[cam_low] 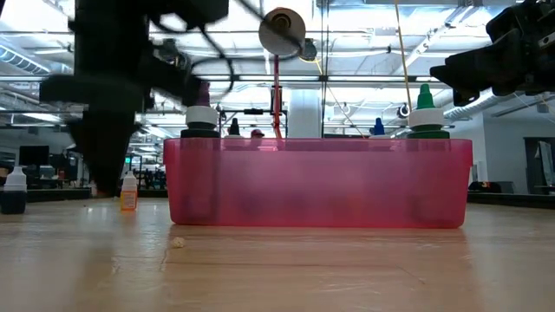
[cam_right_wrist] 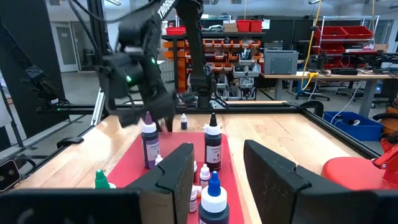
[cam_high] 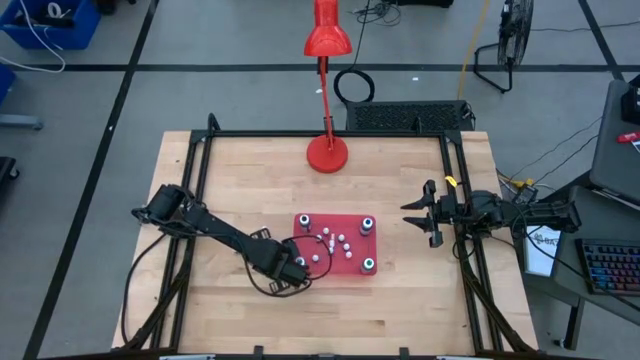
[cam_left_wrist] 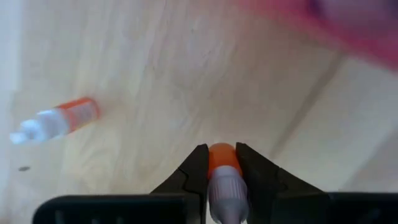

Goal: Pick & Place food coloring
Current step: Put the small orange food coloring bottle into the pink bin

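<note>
While my left gripper (cam_left_wrist: 221,168) clamps a small orange bottle (cam_left_wrist: 222,163) above the table beside the red tray (cam_high: 352,260) — its lower end cut off — other bottles stand inside; my right gripper (cam_high: 428,212) waits half-open.

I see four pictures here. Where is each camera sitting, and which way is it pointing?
High view: above the table, looking straight down; both arms, red tray and red lamp show.
Low view: at tabletop height, looking level across into the room; the tray fills the middle.
Left wrist view: on the left arm, looking down at the wood; the left gripper is shut on an orange bottle.
Right wrist view: on the right arm, looking across the table past the right gripper.
Shared: high and low views both show the tray.
</note>
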`<state>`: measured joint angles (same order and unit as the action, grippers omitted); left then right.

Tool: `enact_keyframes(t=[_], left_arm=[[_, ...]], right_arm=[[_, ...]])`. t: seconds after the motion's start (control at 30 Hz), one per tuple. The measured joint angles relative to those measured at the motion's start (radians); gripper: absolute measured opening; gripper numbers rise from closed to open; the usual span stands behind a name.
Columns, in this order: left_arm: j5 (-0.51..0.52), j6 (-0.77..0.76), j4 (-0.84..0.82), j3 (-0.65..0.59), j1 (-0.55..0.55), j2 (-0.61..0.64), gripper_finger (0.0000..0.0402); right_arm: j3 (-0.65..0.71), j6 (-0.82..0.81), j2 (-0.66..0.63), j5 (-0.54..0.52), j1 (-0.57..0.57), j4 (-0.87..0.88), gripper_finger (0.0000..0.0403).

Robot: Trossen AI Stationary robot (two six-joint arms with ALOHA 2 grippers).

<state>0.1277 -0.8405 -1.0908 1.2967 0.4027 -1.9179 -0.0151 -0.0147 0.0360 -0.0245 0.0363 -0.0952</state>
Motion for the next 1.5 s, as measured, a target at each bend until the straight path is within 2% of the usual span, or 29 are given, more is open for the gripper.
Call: enact_keyframes(t=[0.17, 0.37, 0.47, 0.57, 0.63, 0.73, 0.8, 0.87, 0.97, 1.1, 1.2, 1.5], left_arm=[[0.067, -0.009, -0.201, 0.187, 0.033, 0.0, 0.0061], [0.206, -0.058, -0.479, 0.471, 0.077, 0.0, 0.0061], [0.296, 0.001, -0.467, 0.59, 0.086, 0.007, 0.0061], [0.37, 0.145, -0.345, 0.686, 0.077, 0.013, 0.0061], [0.342, 0.306, -0.187, 0.711, 0.053, 0.016, 0.0061], [0.214, 0.551, 0.049, 0.718, 0.008, 0.006, 0.0061], [0.145, 0.659, 0.148, 0.719, -0.027, -0.01, 0.0061], [0.119, 0.723, 0.173, 0.721, -0.067, -0.033, 0.0061], [0.103, 0.737, 0.139, 0.72, -0.134, -0.082, 0.0061], [0.013, 0.73, 0.117, 0.719, -0.198, -0.161, 0.0061], [-0.032, 0.74, 0.122, 0.719, -0.207, -0.227, 0.0061], [-0.083, 0.734, 0.126, 0.718, -0.194, -0.364, 0.0061]], right_arm=[[0.0, 0.0, 0.0, 0.0, 0.0, 0.0, 0.013], [0.0, 0.0, 0.0, 0.0, 0.0, 0.0, 0.013], [0.0, 0.0, 0.0, 0.0, 0.0, 0.0, 0.013], [0.0, 0.0, 0.0, 0.0, 0.0, 0.0, 0.013], [0.0, 0.0, 0.0, 0.0, 0.0, 0.0, 0.013], [0.0, 0.0, 0.0, 0.0, 0.0, 0.0, 0.013], [0.0, 0.0, 0.0, 0.0, 0.0, 0.0, 0.013], [0.0, 0.0, 0.0, 0.0, 0.0, 0.0, 0.013], [0.0, 0.0, 0.0, 0.0, 0.0, 0.0, 0.013], [0.0, 0.0, 0.0, 0.0, 0.0, 0.001, 0.013], [0.0, 0.0, 0.0, 0.0, 0.0, 0.0, 0.013], [0.0, 0.0, 0.0, 0.0, 0.0, 0.001, 0.013]])
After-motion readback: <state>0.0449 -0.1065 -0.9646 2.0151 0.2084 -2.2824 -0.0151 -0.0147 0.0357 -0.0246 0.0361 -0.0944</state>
